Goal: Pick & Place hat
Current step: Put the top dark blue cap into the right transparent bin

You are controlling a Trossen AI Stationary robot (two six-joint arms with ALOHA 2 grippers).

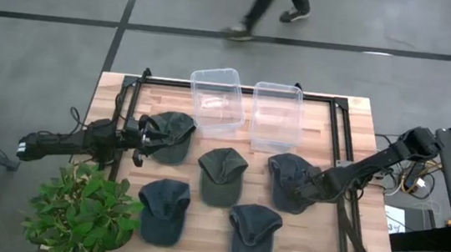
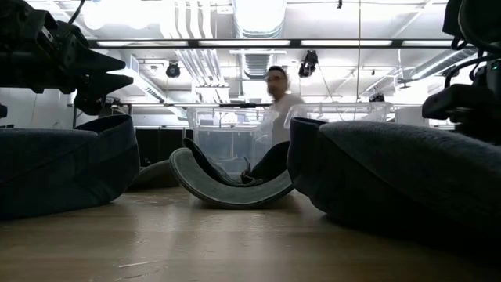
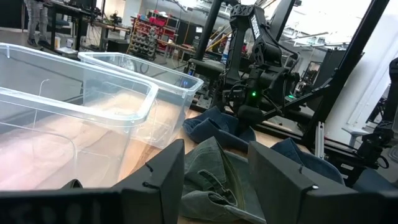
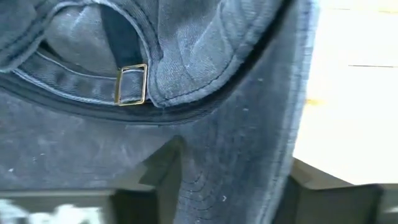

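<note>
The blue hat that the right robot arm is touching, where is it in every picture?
High view: the blue hat lies right of centre, under the right gripper.
Low view: it is probably the big dark mound on the right.
Left wrist view: far off, crumpled below the other arm.
Right wrist view: it fills the picture, brass buckle showing.
Shared landmark: the clear bins behind the hats.

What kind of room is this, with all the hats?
Probably a robotics lab or workshop. A wooden table holds caps and clear bins, two robot arms work at it, and beyond are shelves of gear and ceiling ducts.
</note>
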